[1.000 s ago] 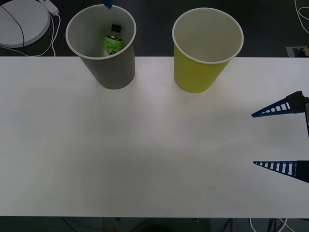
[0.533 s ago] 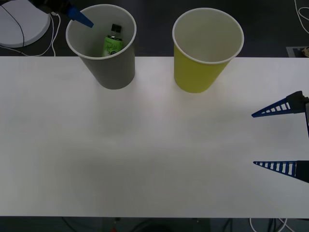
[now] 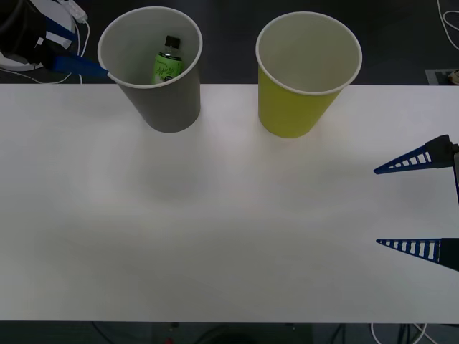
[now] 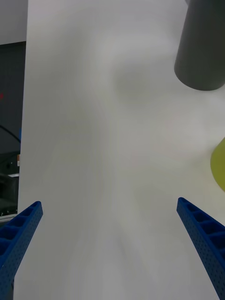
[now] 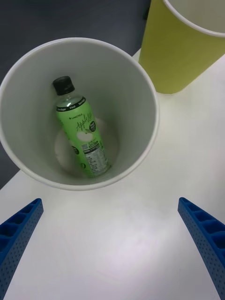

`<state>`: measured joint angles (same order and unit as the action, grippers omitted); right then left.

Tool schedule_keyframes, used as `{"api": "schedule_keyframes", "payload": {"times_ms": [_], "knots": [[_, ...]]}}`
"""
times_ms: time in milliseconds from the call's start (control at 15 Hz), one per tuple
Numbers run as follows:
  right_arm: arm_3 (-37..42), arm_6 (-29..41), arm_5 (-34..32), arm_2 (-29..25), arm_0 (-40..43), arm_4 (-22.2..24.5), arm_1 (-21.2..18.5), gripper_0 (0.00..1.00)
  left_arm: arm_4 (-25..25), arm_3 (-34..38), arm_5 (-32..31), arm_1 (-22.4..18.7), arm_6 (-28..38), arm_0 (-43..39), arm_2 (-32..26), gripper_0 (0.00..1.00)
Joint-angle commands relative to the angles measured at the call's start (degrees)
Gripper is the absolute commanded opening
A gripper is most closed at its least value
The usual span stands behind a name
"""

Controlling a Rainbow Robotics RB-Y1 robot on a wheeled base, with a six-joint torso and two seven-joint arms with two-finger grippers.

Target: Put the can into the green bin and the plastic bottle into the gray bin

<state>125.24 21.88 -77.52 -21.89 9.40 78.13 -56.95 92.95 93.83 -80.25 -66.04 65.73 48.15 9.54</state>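
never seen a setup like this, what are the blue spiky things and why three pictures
It is a two-armed robot at a white table. The blue ribbed pieces are the fingers of its claws. One picture looks down from above the arms; the other two come from a camera on each wrist. The right claw waits open at the table's right edge, holding nothing. The left claw is open beside the gray bin, also empty. The plastic bottle leans inside that gray bin. The green bin stands beside it; what shows of its inside looks empty.
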Motion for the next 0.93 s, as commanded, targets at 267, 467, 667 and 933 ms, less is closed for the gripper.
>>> {"api": "schedule_keyframes", "payload": {"times_ms": [267, 467, 667, 933], "knots": [[0.0, 0.0, 0.0, 0.0, 0.0, 0.0, 0.0, 1.0, -3.5, 10.8, 0.3, -0.9, -2.3, -14.7, -10.9, 1.0], [0.0, 0.0, 0.0, 0.0, 0.0, 0.0, 0.0, 1.0, -4.4, 17.4, 1.3, -0.8, -4.3, -24.0, -17.3, 1.0], [0.0, 0.0, 0.0, 0.0, 0.0, 0.0, 0.0, 1.0, -8.7, 19.5, 3.7, -0.8, -10.0, -31.5, -21.1, 1.0], [0.0, 0.0, 0.0, 0.0, 0.0, 0.0, 0.0, 1.0, -12.8, 19.6, 5.4, -0.8, -19.3, -38.0, -23.7, 1.0]]}}
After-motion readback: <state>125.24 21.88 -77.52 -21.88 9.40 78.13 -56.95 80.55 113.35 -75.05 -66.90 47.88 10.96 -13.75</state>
